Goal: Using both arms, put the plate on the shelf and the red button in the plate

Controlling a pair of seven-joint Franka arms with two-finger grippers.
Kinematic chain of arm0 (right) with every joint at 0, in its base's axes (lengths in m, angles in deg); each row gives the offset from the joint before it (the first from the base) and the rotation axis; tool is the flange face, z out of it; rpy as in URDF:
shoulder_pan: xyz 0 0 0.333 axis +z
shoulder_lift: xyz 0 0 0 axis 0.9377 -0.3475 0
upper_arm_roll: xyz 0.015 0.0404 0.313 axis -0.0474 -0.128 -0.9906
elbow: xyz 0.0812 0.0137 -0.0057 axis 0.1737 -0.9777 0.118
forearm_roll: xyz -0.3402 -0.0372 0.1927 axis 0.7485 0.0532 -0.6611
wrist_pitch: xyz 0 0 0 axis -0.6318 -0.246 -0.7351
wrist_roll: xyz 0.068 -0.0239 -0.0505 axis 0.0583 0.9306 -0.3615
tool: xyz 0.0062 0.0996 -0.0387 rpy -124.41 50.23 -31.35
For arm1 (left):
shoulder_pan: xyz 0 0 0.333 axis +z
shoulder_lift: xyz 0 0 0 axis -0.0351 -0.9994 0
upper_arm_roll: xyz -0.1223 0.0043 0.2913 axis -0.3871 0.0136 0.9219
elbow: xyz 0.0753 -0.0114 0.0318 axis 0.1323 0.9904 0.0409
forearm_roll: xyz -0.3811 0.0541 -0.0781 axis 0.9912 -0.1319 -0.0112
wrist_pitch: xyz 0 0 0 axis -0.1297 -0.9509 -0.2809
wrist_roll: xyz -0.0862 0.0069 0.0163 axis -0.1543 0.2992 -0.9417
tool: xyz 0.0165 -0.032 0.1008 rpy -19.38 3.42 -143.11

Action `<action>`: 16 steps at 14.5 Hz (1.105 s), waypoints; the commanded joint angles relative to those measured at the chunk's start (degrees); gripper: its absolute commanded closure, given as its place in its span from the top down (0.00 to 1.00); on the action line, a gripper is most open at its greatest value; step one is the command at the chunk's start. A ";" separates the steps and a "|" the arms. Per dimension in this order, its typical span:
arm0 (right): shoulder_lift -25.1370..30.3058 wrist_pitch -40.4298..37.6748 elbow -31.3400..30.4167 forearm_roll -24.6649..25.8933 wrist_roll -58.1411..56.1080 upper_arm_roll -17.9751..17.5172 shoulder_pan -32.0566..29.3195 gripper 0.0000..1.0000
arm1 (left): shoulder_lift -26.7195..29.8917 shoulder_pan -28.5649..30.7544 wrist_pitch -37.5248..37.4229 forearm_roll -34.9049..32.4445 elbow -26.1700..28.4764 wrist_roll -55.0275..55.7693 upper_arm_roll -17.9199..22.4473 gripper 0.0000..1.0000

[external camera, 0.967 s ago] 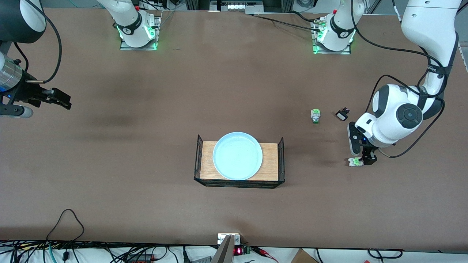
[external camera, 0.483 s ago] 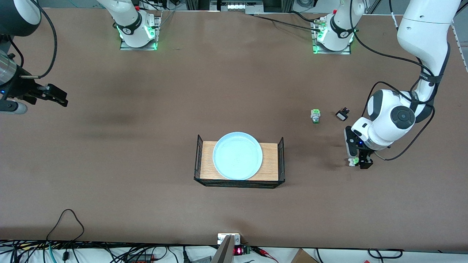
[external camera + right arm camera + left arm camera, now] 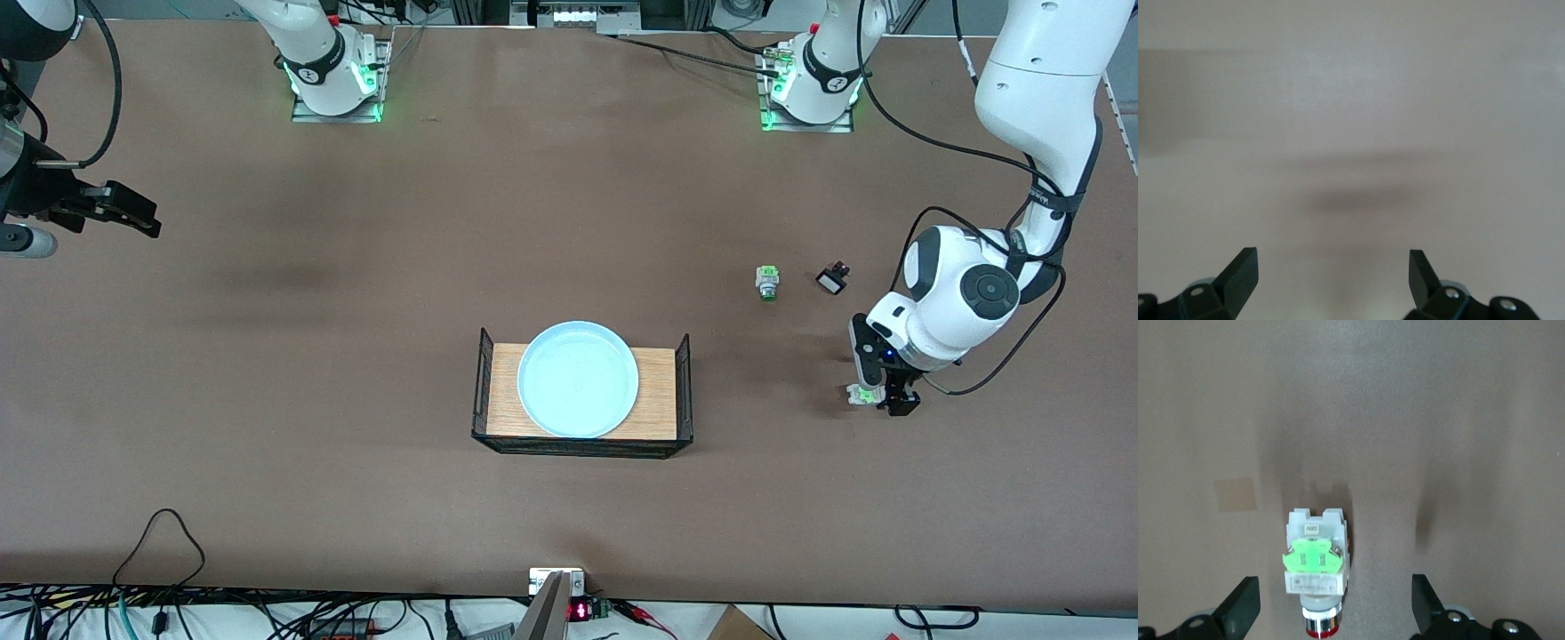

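your left gripper (image 3: 880, 397) has shifted slightly, fingers spread around the red button (image 3: 1313, 577) lying on the table near its end, while your right gripper (image 3: 133, 220), also spread, retreats.

I see two arms with glossy white shells, dark grey joint caps and black cables looped along the links. Each base (image 3: 336, 67) glows with a green light ring. The fingers (image 3: 1241, 607) are matte black wedges with small silver screws.
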 commanded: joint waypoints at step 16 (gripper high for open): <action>3.47 -4.85 -0.82 -0.54 -6.01 -0.11 -0.53 1.00 | -5.08 0.30 0.06 -1.39 -5.33 -3.32 -0.66 0.25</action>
